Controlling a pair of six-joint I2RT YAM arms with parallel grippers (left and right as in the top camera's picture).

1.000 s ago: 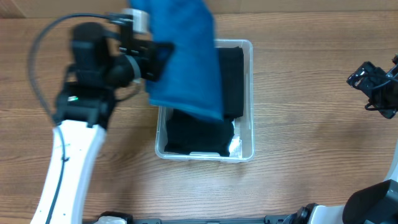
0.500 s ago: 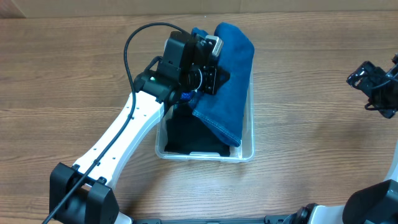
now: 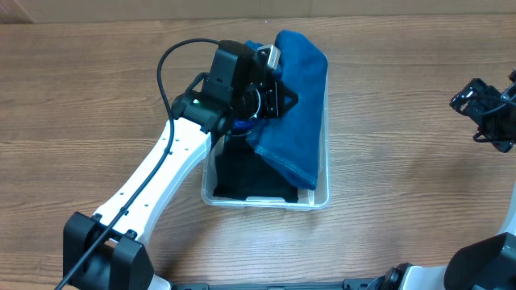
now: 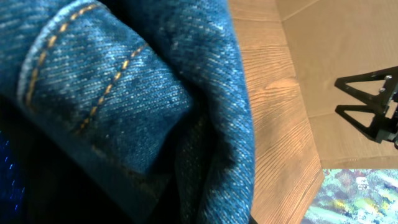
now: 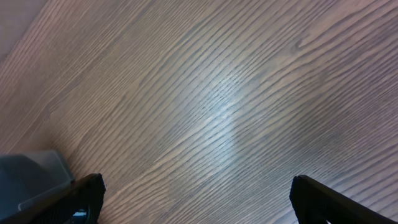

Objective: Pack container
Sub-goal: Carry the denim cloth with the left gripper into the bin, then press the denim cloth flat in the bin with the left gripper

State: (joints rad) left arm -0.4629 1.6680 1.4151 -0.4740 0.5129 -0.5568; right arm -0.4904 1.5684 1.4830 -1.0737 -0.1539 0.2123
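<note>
1. Container point(image 3: 321, 196) sits mid-table point(image 3: 403, 242) in the overhead view, with a black garment point(image 3: 242, 173) already lying inside. A denim garment point(image 3: 297, 113) is draped over its far and right side, partly in but not laid flat. Judged roughly halfway: denim needs dropping and tucking. The left arm reaches in from the near-left, left gripper point(image 3: 271, 84) over the bin's far end and against the denim. The right gripper point(image 3: 484, 109) is parked well apart at the right edge.
2. Left wrist view: denim with orange stitching fills the left and middle of the frame and the fingers are hidden. The cloth hangs tented from the gripper, so I judge it clamped on the denim.
3. Right wrist view: bare wood below, fingertips point(image 5: 87, 190) spread wide apart, holding nothing. Container's corner just in this view, lower left.
</note>
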